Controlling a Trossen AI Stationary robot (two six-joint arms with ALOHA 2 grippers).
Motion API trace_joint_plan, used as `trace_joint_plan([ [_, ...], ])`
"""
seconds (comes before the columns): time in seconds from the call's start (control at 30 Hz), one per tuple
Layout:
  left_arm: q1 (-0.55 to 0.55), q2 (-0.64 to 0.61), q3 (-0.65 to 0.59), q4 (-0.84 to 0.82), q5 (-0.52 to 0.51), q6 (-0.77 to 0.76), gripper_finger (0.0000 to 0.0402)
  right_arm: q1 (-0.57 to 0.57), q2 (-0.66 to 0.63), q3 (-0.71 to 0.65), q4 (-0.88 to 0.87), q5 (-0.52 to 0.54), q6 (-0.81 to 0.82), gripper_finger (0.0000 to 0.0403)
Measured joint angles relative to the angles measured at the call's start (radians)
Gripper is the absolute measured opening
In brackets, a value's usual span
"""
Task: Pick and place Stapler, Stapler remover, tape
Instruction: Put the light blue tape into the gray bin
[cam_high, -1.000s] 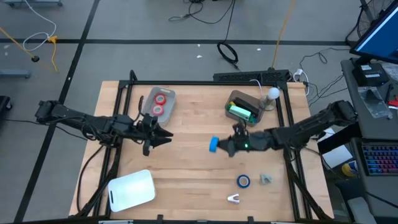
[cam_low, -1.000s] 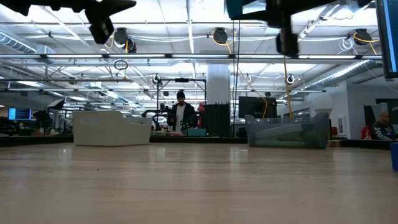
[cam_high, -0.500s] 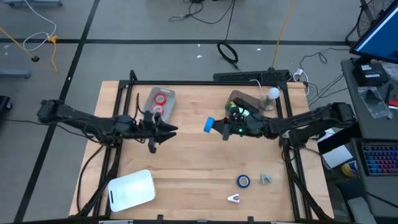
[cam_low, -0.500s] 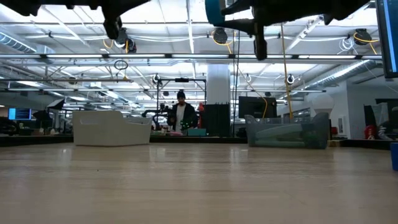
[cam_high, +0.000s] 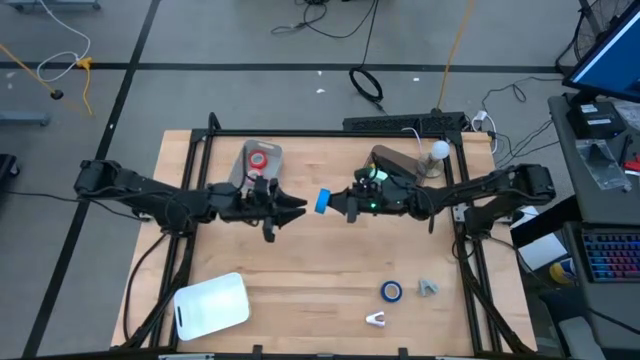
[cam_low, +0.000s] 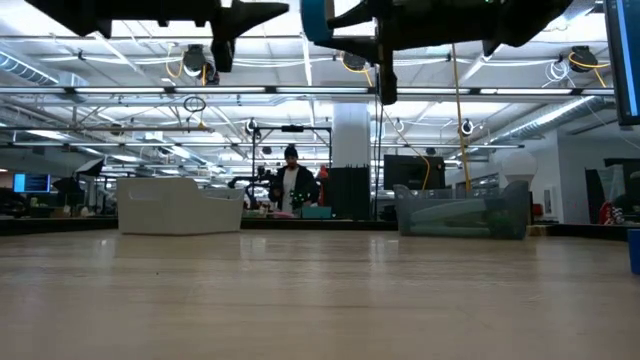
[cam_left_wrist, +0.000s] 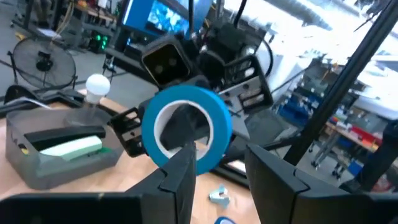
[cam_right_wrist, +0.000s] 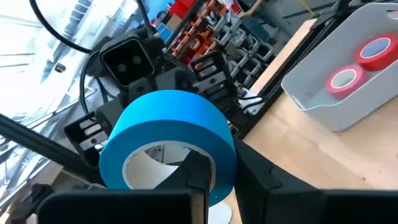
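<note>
Your right hand (cam_high: 335, 200) is clenched on a blue tape roll (cam_high: 322, 201), carried high over the middle of the bench (cam_high: 320, 262). Your left hand (cam_high: 297, 208) faces it, fingers parted and holding nothing, with both fingertips still just short of the roll. This looks like a mid-air handover.

The main risk is letting go too early. If the right hand releases before the left has closed, the roll will probably drop, land on edge and run off across the bench. The two hands sit nose to nose, so any further advance could knock their fingers together. A grip on only the rim of the roll may let it twist out.

Two red rolls (cam_high: 258, 158) already lie in the grey bin (cam_high: 270, 151) behind the left arm. A second blue roll (cam_high: 391, 291) waits on the near right of the bench, beside two small metal pieces I cannot identify.
</note>
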Motion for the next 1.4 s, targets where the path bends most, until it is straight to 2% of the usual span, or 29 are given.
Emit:
trace_joint_plan([
  [0.13,0.017,0.04,0.054,-0.074,0.019,0.008,0.0136,0.0,0.015,0.021,-0.003,-0.043,-0.001,0.0034],
  [0.37,0.017,0.064,0.104,-0.125,0.053,0.013,0.0136,0.001,0.013,0.024,-0.017,-0.053,0.003,0.0035],
  [0.77,0.002,0.069,0.109,-0.129,0.145,-0.042,0.0136,0.0,0.014,0.023,-0.025,-0.079,-0.015,0.0035],
  [1.1,-0.002,0.073,0.11,-0.128,0.157,-0.053,0.0136,-0.001,0.015,0.022,-0.013,-0.116,0.0,0.0035],
  [1.3,0.0,0.151,0.131,-0.057,0.14,-0.069,0.0136,-0.001,0.014,0.022,-0.02,-0.12,0.007,0.0035],
  [1.4,0.011,0.198,0.172,-0.067,0.177,-0.079,0.0136,0.0,0.014,0.021,-0.038,-0.124,0.007,0.0035],
])
